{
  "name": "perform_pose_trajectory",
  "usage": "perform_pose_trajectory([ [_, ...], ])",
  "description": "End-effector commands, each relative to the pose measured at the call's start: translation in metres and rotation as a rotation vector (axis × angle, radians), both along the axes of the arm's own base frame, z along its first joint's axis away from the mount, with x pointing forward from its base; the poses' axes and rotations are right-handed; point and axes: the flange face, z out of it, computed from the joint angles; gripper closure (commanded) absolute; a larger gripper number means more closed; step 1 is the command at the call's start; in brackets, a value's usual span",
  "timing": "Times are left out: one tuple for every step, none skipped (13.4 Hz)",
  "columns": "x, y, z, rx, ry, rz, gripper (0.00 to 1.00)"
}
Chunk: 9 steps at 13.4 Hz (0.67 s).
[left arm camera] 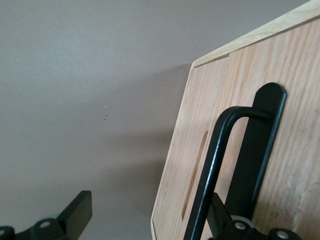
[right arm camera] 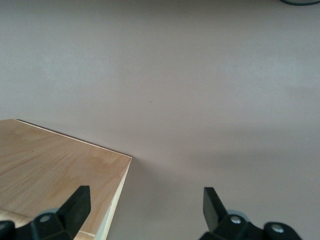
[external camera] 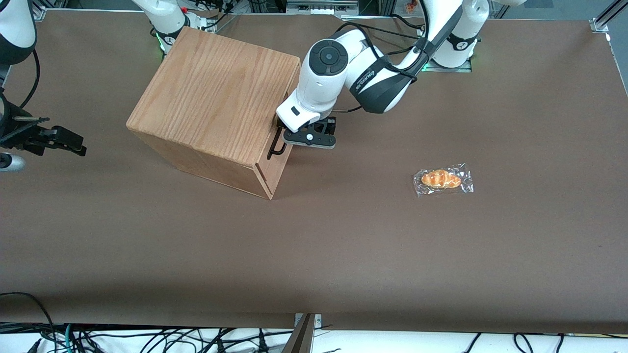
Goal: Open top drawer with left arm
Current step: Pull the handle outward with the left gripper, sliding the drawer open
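Black claw at drawer handle

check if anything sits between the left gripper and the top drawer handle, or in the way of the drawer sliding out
Nothing visible does. The gripper is open at the black bar handle of the top drawer, and the table in front of it is bare; the wrapped bread lies well aside.

White left arm, grey joint caps, black pincer.

You have one wooden cabinet with one black bar handle on its top drawer, one wrapped bread roll, and one gripper at that handle, on one brown table.
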Motion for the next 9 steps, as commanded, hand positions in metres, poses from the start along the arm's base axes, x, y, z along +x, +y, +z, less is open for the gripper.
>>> perform_pose_trajectory([
  [0.005,0.004,-0.007,0.046,-0.009,-0.01,0.0],
  [0.006,0.006,-0.007,0.047,-0.008,-0.009,0.0],
  [0.008,0.007,-0.008,0.048,-0.008,-0.011,0.0],
  [0.01,0.01,-0.005,0.047,-0.01,-0.008,0.0],
  [0.01,0.012,-0.006,0.056,-0.003,-0.007,0.0],
  [0.012,0.014,-0.007,0.059,-0.002,-0.006,0.0],
  [0.014,0.016,-0.007,0.062,-0.001,-0.007,0.0],
  [0.017,0.021,-0.007,0.069,0.005,-0.002,0.0],
  [0.02,0.025,-0.008,0.073,0.006,0.0,0.0],
])
